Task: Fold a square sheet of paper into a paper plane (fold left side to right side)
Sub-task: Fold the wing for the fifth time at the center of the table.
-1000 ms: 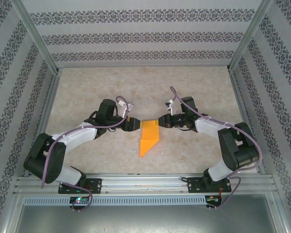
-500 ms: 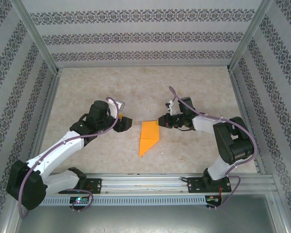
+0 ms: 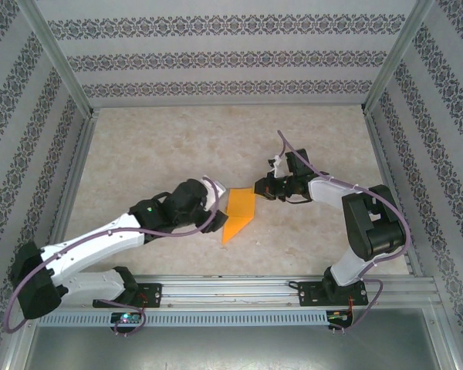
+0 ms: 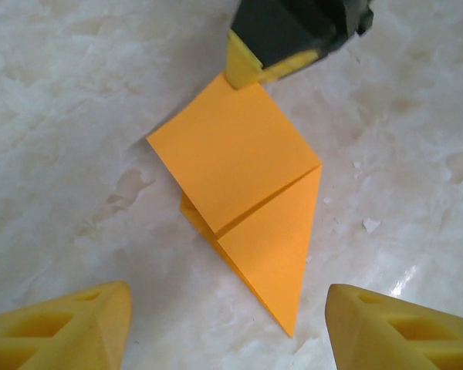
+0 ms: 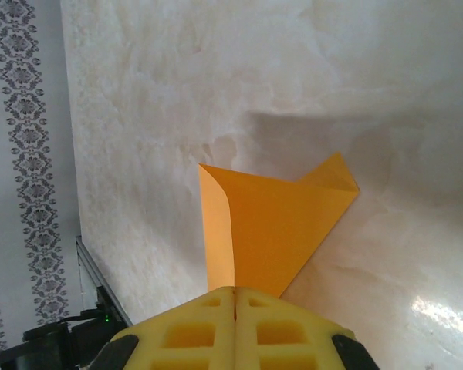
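The orange sheet of paper [image 3: 238,214] lies mid-table, folded into a layered wedge whose tip points toward the near edge. My right gripper [image 3: 256,190] is shut on its far right corner, and that corner lifts slightly off the table. In the right wrist view the paper [image 5: 282,223] fans out from the closed right gripper [image 5: 235,291], with one edge curled. My left gripper [image 3: 216,210] is open at the paper's left side. In the left wrist view the paper [image 4: 239,177] lies ahead of the open left gripper [image 4: 228,324], its tip between the fingers, untouched.
The table is pale marbled stone [image 3: 154,154]. Patterned walls and metal frame posts [image 3: 76,139] close in the left, right and far sides. An aluminium rail [image 3: 231,289] carrying both arm bases runs along the near edge. A small white speck [image 4: 369,224] lies beside the paper.
My left arm drew back to the left, then swung in higher toward the paper's left side. My right gripper kept its hold on the far corner.
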